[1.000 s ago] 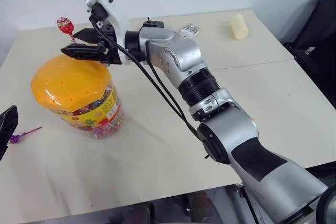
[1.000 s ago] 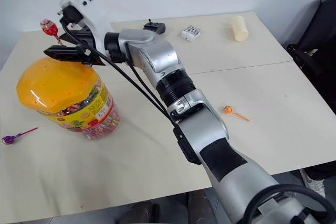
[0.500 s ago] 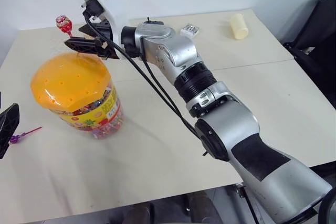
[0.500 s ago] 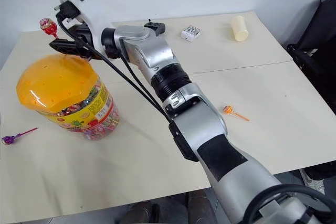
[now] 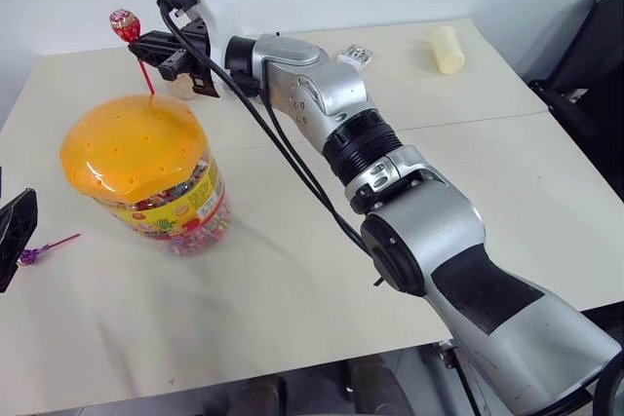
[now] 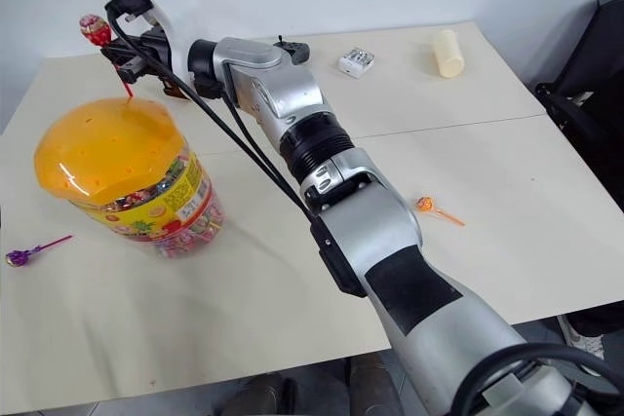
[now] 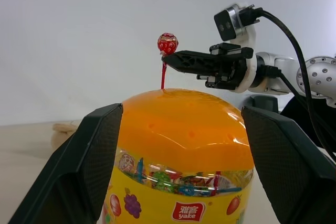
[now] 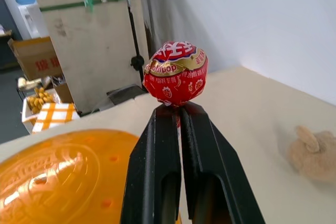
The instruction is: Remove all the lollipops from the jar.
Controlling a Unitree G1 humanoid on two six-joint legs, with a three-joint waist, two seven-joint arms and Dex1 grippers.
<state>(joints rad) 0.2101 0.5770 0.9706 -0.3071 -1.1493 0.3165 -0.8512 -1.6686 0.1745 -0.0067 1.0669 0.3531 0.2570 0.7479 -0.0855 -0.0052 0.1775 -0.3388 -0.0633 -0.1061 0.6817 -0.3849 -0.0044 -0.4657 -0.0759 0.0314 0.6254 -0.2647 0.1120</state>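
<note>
Right gripper [image 5: 148, 44] is pinched shut on the stick of the red lollipop [image 5: 123, 24], just under its wrapped ball; the stick runs down to the domed orange lid of the jar [image 5: 141, 170] and its lower end looks to sit at or in one of the lid's small holes, though I cannot tell whether it is free yet; left gripper [image 7: 178, 177] hangs with its black fingers [image 7: 89, 163] spread wide, holding nothing, level with the jar and facing its label.

Judging by this, the step in hand is drawing the red lollipop up out of the lid; the next move calls for a straight lift along the stick so it clears the hole without bending or tipping the jar, then a carry to bare table and a release.

From the jar as clock centre in the head views: the red lollipop stands at about twelve; a purple lollipop [image 6: 17, 257] lies on the table at about eight, well apart; an orange lollipop [image 6: 424, 205] lies far out at about three, beyond the arm; both look already removed; a green one I cannot find.

Pale cream table [image 5: 292, 280], made of joined tops with a seam; at its far edge, around one to two o'clock, a pale yellow cylinder [image 5: 445, 49] and a small white box [image 5: 354, 55]; a small beige plush toy [image 8: 315, 153] lies on the table past the jar; white wall behind; cardboard boxes [image 8: 39, 61] and a pale board [image 8: 94, 40] stand in the room beyond.
</note>
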